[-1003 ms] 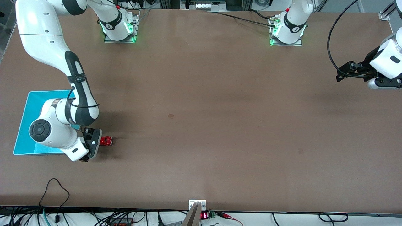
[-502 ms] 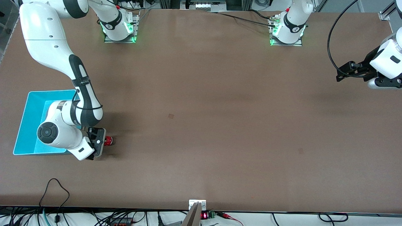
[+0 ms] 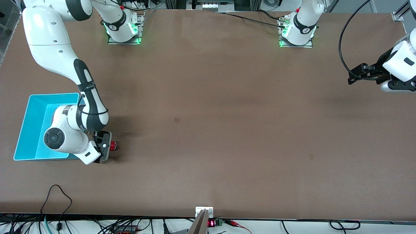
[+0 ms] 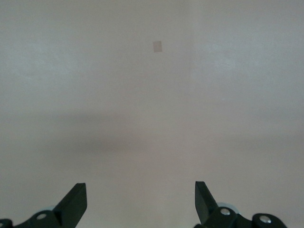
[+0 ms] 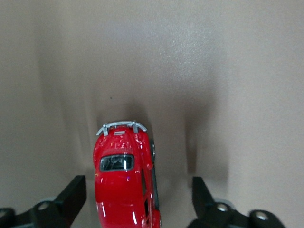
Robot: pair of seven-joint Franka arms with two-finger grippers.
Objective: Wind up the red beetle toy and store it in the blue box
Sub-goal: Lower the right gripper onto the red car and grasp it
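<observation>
Now red beetle toy between open right jaws.

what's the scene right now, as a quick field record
toy car: red, on the table beside the blue box, toward the right arm's end
right hand: low over the toy car, fingers open on either side of it, not closed on it
left hand: open over bare table at the left arm's end, waiting
blue box: nothing seen inside; partly hidden by the right arm
task stage: car not yet gripped or stored

red beetle toy on table, just beside blue box
</observation>
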